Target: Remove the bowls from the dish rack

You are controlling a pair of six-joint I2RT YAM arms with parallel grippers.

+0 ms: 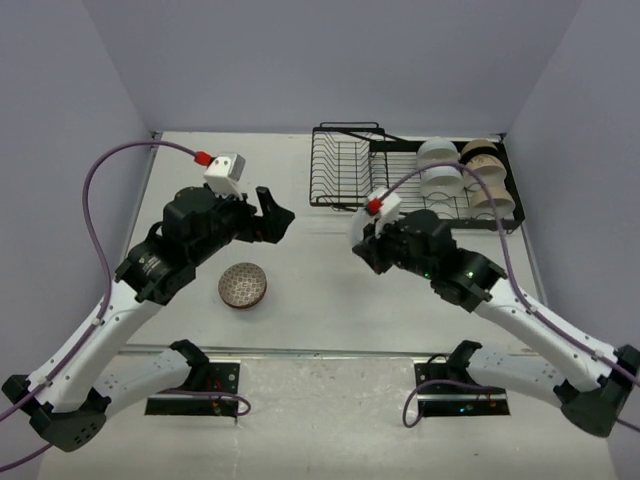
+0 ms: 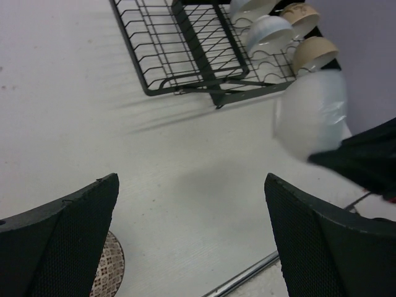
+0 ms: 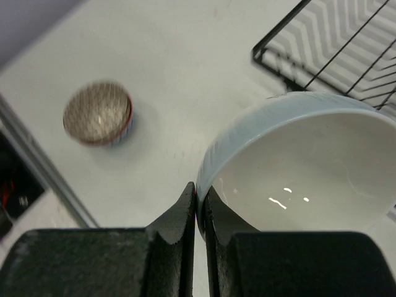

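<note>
The right gripper (image 3: pixel 199 193) is pinched almost closed on the rim of a white bowl (image 3: pixel 303 179). It holds the bowl tilted above the table (image 1: pixel 330 300), just in front of the dish rack (image 1: pixel 345 165). The left gripper (image 2: pixel 192 185) hangs with its jaws spread wide, holding nothing, near the middle of the table. A patterned bowl (image 1: pixel 243 286) sits upright on the table beside the left arm. More bowls (image 1: pixel 440 182), white and beige, stand on edge in the rack's right section.

The held bowl looks like glazed ceramic. It is probably stiff, slick, breakable and heavy for a thin rim pinch, so it calls for a gentle set-down. There is bare table between the rack and the near edge. The patterned bowl and the left arm are the things to steer around.
</note>
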